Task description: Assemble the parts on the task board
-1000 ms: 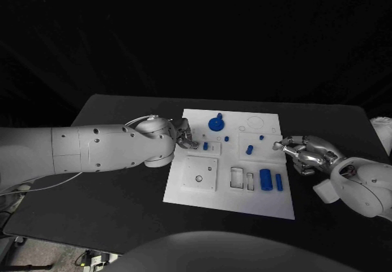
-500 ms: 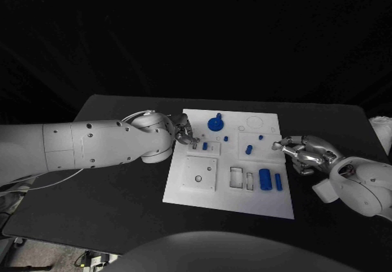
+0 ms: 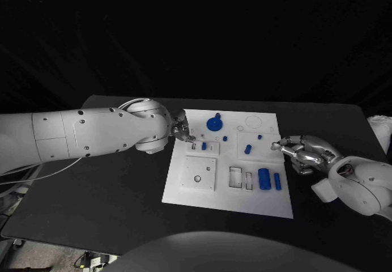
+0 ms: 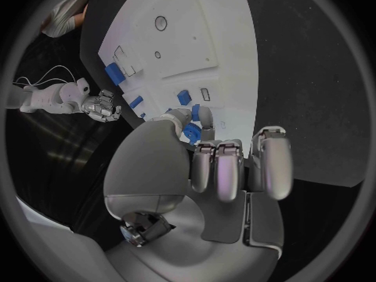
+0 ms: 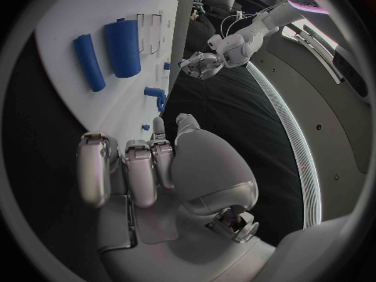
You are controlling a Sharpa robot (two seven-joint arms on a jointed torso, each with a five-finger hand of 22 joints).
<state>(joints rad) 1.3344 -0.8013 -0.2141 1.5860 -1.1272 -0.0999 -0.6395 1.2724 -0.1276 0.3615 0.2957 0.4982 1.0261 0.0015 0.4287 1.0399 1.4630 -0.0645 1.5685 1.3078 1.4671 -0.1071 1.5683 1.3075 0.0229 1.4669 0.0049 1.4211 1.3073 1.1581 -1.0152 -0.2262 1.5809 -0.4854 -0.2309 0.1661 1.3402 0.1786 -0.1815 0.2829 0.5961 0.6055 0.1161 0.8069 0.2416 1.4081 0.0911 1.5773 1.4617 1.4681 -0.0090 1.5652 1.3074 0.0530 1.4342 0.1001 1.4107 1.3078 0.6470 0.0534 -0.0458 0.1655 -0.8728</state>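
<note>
The left hand (image 3: 181,131) has drawn up and back from the small blue peg (image 3: 204,145), which now stands uncovered in its slot on the left part of the white board (image 3: 229,195); its fingers (image 4: 222,172) are curled on another small blue piece. That peg looks seated. The right hand (image 3: 301,152) waits at the board's right edge, fingers clenched, empty, above the worktop (image 3: 106,192).

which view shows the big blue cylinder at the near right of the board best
The right wrist view: the big blue cylinder lies close and unblocked on the task board, beside a thinner blue bar. The head view shows it small but whole. In the left wrist view it is tiny and far off.
</note>
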